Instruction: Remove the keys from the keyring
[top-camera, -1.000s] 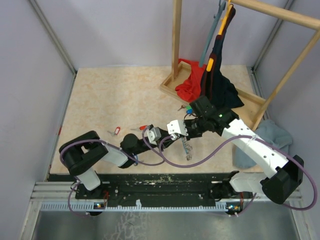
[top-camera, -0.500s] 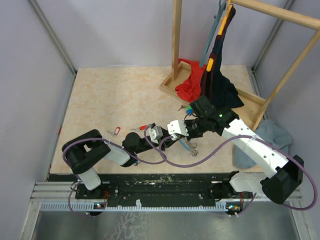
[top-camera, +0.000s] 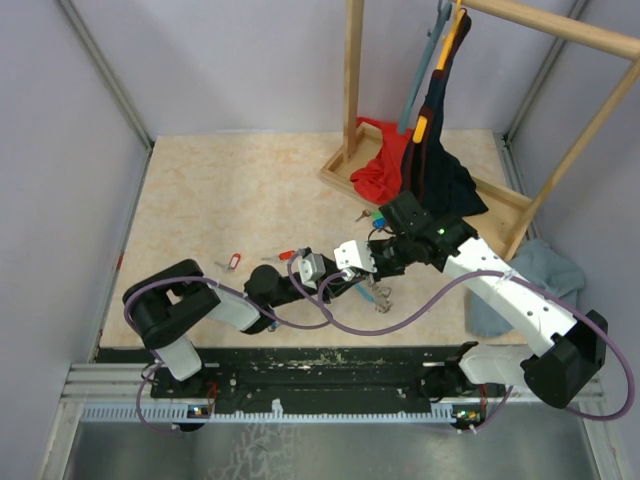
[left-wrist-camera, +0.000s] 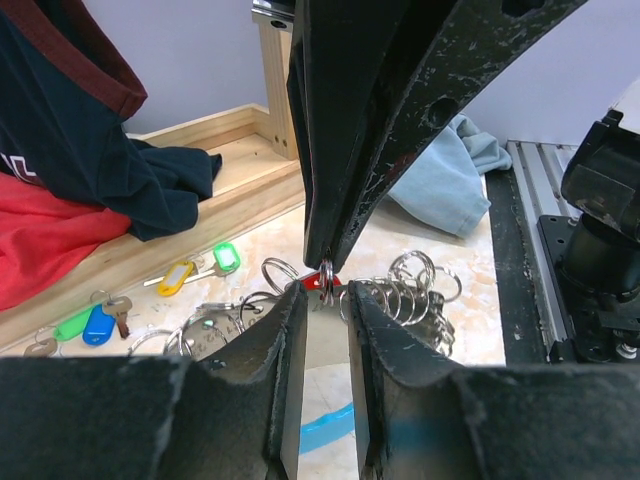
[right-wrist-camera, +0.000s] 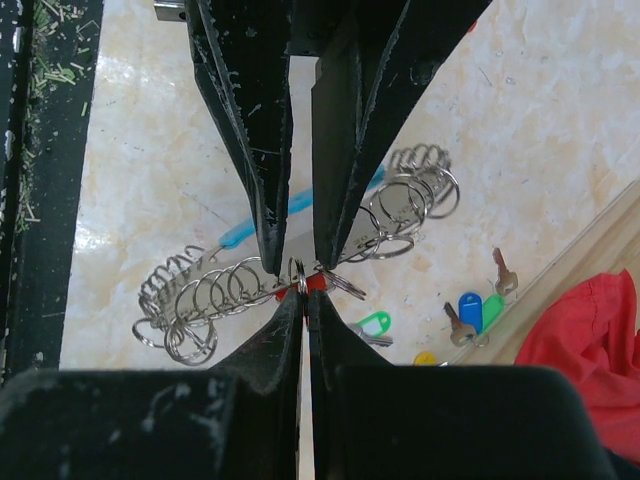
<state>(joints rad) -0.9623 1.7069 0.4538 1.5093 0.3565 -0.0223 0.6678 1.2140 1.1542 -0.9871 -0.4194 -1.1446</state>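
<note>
The keyring (top-camera: 378, 296) is a grey metal strip strung with several rings, with a light-blue sleeve (right-wrist-camera: 245, 232). It lies just right of both grippers and also shows in the left wrist view (left-wrist-camera: 415, 285). My right gripper (right-wrist-camera: 304, 292) is shut on a small split ring with a red tag (right-wrist-camera: 318, 283) at the keyring. My left gripper (left-wrist-camera: 327, 295) faces it tip to tip. Its jaws stand a narrow gap apart on either side of that ring, with nothing visibly pinched. Loose keys lie on the table: green (right-wrist-camera: 372, 325), blue (right-wrist-camera: 470, 308), yellow (left-wrist-camera: 178, 275), red (top-camera: 234, 262).
A wooden rack (top-camera: 352, 90) stands at the back right with a dark garment (top-camera: 440, 160) hanging on it and a red cloth (top-camera: 385, 165) on its base. A light-blue cloth (top-camera: 545, 275) lies at the right edge. Purple cables loop near both arms.
The hanging part of the keyring has swung a little right and bunched up under the grippers. Both grippers stay almost where they were.
</note>
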